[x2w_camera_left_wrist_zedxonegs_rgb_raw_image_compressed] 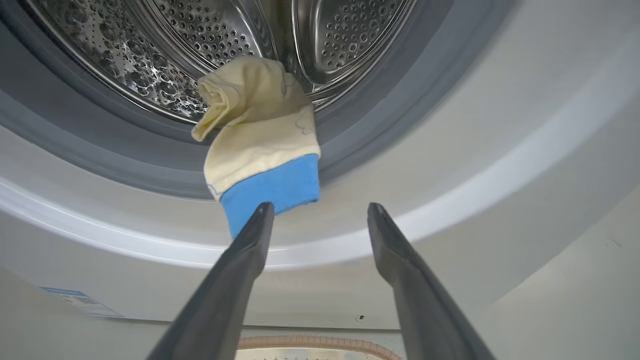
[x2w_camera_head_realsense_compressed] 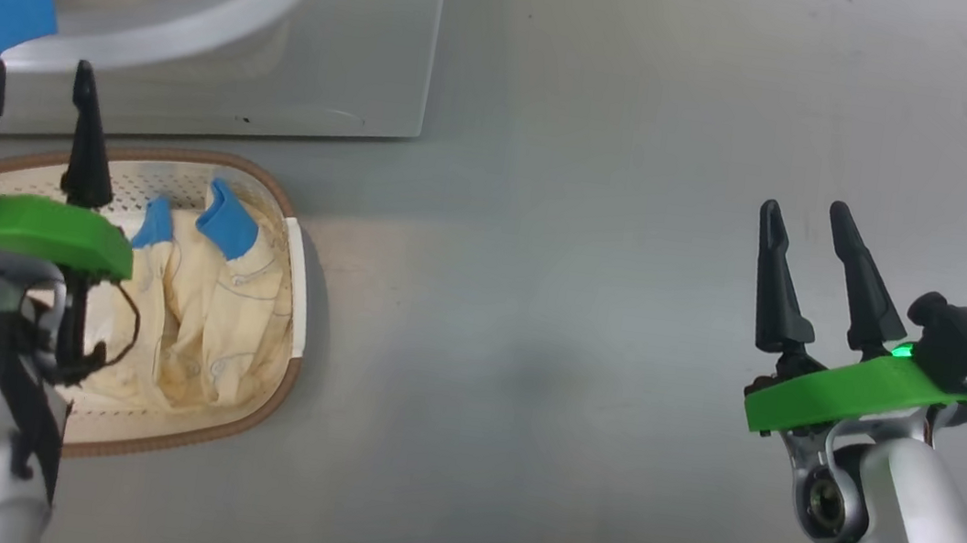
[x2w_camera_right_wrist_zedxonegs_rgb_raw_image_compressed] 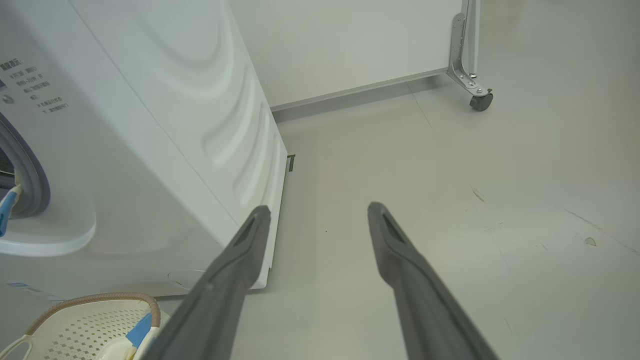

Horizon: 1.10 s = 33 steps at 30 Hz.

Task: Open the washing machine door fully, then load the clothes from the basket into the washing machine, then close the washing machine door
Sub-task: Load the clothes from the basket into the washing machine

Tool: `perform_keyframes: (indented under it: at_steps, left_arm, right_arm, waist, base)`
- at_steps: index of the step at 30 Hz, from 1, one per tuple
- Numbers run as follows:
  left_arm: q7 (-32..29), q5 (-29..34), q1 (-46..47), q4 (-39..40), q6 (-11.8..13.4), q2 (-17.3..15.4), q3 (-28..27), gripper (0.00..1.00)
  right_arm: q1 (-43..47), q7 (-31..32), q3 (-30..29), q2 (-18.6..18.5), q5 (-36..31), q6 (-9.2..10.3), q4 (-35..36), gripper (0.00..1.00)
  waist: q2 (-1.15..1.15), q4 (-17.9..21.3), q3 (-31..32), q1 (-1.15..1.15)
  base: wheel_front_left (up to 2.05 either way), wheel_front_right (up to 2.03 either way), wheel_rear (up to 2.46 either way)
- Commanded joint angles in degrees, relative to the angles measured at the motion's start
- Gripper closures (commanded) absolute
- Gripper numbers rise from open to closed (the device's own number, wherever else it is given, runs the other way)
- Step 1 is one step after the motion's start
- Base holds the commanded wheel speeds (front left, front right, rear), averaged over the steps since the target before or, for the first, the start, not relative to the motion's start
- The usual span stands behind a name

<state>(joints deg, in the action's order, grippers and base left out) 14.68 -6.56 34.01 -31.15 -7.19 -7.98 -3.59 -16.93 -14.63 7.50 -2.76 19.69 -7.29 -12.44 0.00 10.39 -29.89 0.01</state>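
Observation:
The washing machine (x2w_camera_head_realsense_compressed: 291, 36) stands at the top left with its port open; its door is out of view. One cream-yellow garment (x2w_camera_left_wrist_zedxonegs_rgb_raw_image_compressed: 260, 125) with a blue cuff (x2w_camera_head_realsense_compressed: 5, 17) hangs out over the grey seal (x2w_camera_left_wrist_zedxonegs_rgb_raw_image_compressed: 380, 100), in front of the steel drum (x2w_camera_left_wrist_zedxonegs_rgb_raw_image_compressed: 150, 50). More clothes (x2w_camera_head_realsense_compressed: 203, 302) lie in the basket (x2w_camera_head_realsense_compressed: 279, 357) on the floor below the port. My left gripper (x2w_camera_head_realsense_compressed: 36, 83) is open and empty above the basket, its fingertips just under the hanging cuff. My right gripper (x2w_camera_head_realsense_compressed: 804, 211) is open and empty over bare floor, far to the right.
In the right wrist view the machine's white side panel (x2w_camera_right_wrist_zedxonegs_rgb_raw_image_compressed: 210, 115) runs back to a white wall panel on a castor (x2w_camera_right_wrist_zedxonegs_rgb_raw_image_compressed: 481, 101). Grey floor (x2w_camera_head_realsense_compressed: 579, 320) stretches between the basket and my right arm. A blue sticker (x2w_camera_left_wrist_zedxonegs_rgb_raw_image_compressed: 80, 300) sits low on the machine's front.

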Motion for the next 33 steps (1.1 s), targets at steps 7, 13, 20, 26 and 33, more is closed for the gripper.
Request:
perform_keyframes:
  at_steps: [7,13,20,26,33]
  left_arm:
    - [0.3,0.5,9.1,-7.2,1.4,-5.3,-2.2,0.00]
    - [0.3,0.8,13.6,-13.1,2.5,-7.2,-2.4,0.00]
    - [0.3,0.8,16.1,-15.9,2.4,-7.5,-1.8,0.54]
    - [0.3,0.2,16.4,-15.0,2.3,-6.9,-2.0,1.00]
    - [0.3,-1.0,14.8,-8.5,2.7,-7.0,-4.3,1.00]
  right_arm:
    - [-1.4,-0.4,2.1,-0.1,1.3,-0.20,1.7,0.00]
    - [-1.8,-0.4,2.4,-0.1,1.9,-0.20,1.6,0.00]
    - [-1.9,-0.4,2.4,-0.1,2.1,-0.20,1.6,0.00]
    - [-1.9,-0.4,2.2,-0.1,1.9,-0.20,1.6,0.00]
    - [-1.9,-0.4,2.2,-0.1,1.6,-0.20,1.6,0.00]
  waist:
    - [0.00,1.9,-2.3,-0.01]
    - [0.00,3.0,-3.0,-0.01]
    - [0.00,3.3,-3.5,-0.01]
    - [0.00,2.8,-3.4,-0.01]
    - [0.00,2.0,-3.5,-0.01]
  base:
    - [0.00,0.00,0.00]
    - [0.00,0.00,0.00]
    - [0.00,0.00,0.00]
    - [0.00,0.00,0.00]
    - [0.00,0.00,0.00]
